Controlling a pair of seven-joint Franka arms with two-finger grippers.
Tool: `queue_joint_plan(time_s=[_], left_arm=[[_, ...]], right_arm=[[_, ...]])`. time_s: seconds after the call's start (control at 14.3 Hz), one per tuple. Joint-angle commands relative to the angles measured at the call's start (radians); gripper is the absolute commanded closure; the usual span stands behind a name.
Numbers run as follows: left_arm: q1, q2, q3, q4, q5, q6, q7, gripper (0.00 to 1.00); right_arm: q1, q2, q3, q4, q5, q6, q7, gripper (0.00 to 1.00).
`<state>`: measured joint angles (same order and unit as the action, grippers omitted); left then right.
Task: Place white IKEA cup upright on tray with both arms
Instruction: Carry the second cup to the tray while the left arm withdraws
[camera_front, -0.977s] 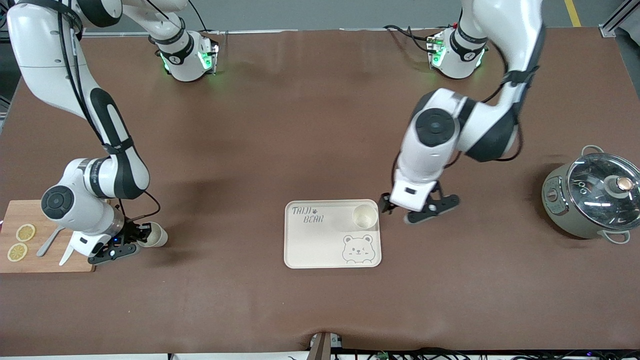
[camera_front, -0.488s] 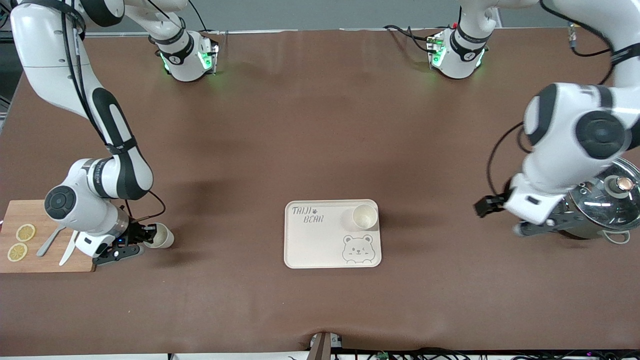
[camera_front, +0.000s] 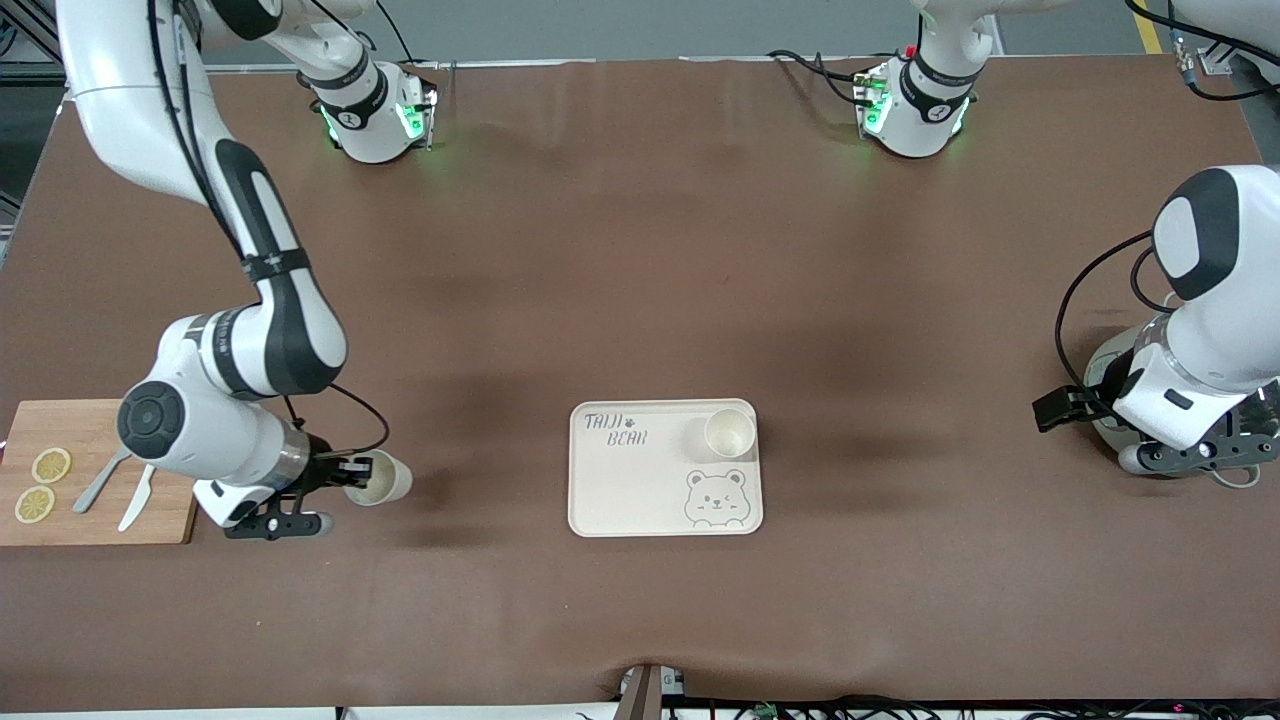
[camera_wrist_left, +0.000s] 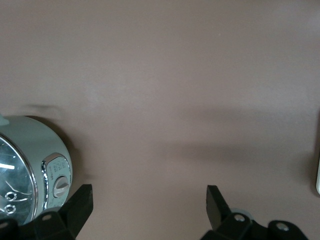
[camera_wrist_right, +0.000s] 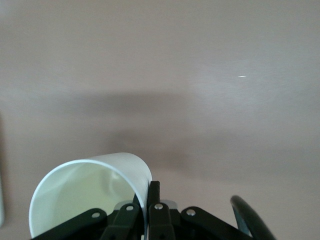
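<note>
1. On the cream rectangular tray with rounded corners and the line-drawn bear face (camera_front: 640, 480) there's already one small white plastic cup (camera_front: 729, 433) standing upright, in the corner toward the left arm's end, farther from the front camera than the bear drawing.
2. The second white plastic cup (camera_front: 378, 478) is well apart from that tray, toward the right arm's end. The right gripper (camera_front: 340, 472) is pinching its wall; in the right wrist view the fingers are closed on the rim with the cup (camera_wrist_right: 90, 197) tipped on its side.
3. So the step in hand looks like carrying cup number two over to the tray.
4. The left gripper (camera_wrist_left: 149, 200) has its fingers spread wide and empty, parked by the grey-green pot with the glass lid (camera_wrist_left: 30, 170), just waiting.
5. Next move probably needs the cup turned mouth-up and set on a bare spot of the tray, clear of the first cup.
</note>
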<state>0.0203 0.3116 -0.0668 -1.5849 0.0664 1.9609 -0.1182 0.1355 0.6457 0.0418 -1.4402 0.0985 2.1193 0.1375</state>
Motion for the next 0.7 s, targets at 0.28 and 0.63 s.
queue_joint_plan(time_s=[0.28, 0.63], left_arm=[[0.013, -0.046, 0.014, -0.010, -0.029, -0.048, 0.147, 0.00], [-0.028, -0.071, 0.200, -0.006, -0.203, -0.051, 0.406, 0.00]], right_arm=[[0.222, 0.066, -0.013, 0.137, 0.004, 0.007, 0.403, 1.00], [0.315, 0.161, -0.016, 0.238, -0.003, 0.079, 0.548, 1.00]])
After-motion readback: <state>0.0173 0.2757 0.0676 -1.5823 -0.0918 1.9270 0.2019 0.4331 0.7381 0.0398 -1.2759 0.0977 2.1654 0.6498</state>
